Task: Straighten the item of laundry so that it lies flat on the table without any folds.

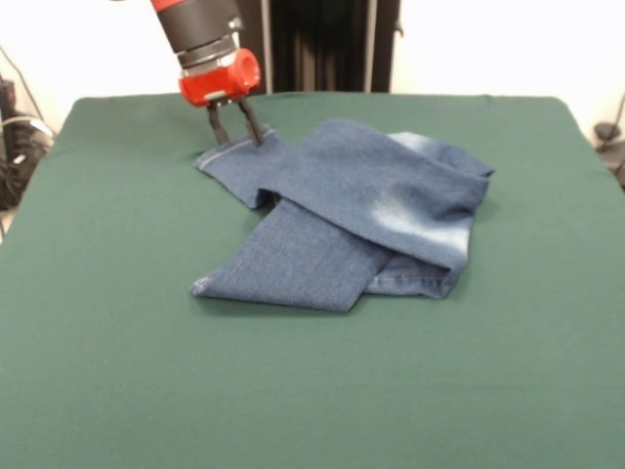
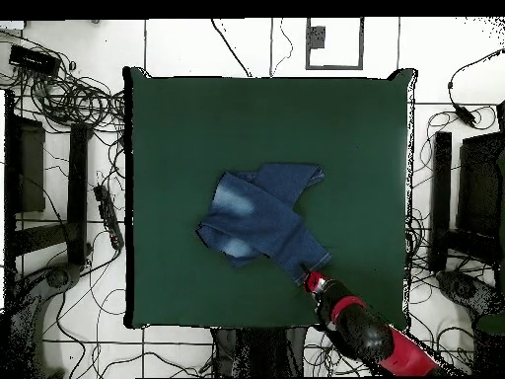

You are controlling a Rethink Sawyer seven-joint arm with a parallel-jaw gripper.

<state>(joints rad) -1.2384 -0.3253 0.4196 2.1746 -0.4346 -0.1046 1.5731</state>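
The jeans [image 1: 352,210] lie near the middle of the green surface [image 1: 107,371], folded over themselves in a messy heap. One leg runs out toward the robot's side, and its hem is where the gripper [image 1: 234,132] is. The other leg pokes out toward the front of the surface, tucked under the top layer. A pale faded patch shows on the top fold.

The two thin black jaws stand a little apart, with their tips down at the hem edge of that far leg. They seem to be on either side of the hem, but I cannot tell if they are really pinching the cloth or only touching it.

In the overhead view the red end of the arm [image 2: 340,306] sits right at the tip of the leg, near the robot's edge of the surface.

The step now looks like grabbing this hem and pulling the leg out straight. To do it well, the jaws should pinch only the hem (not the green cover under it). Then a slow, low pull away from the heap, along the line of the leg, should help. Pulling too fast may drag the whole heap along instead of opening the fold. The crossed-over top layer will likely need its own pull afterward.
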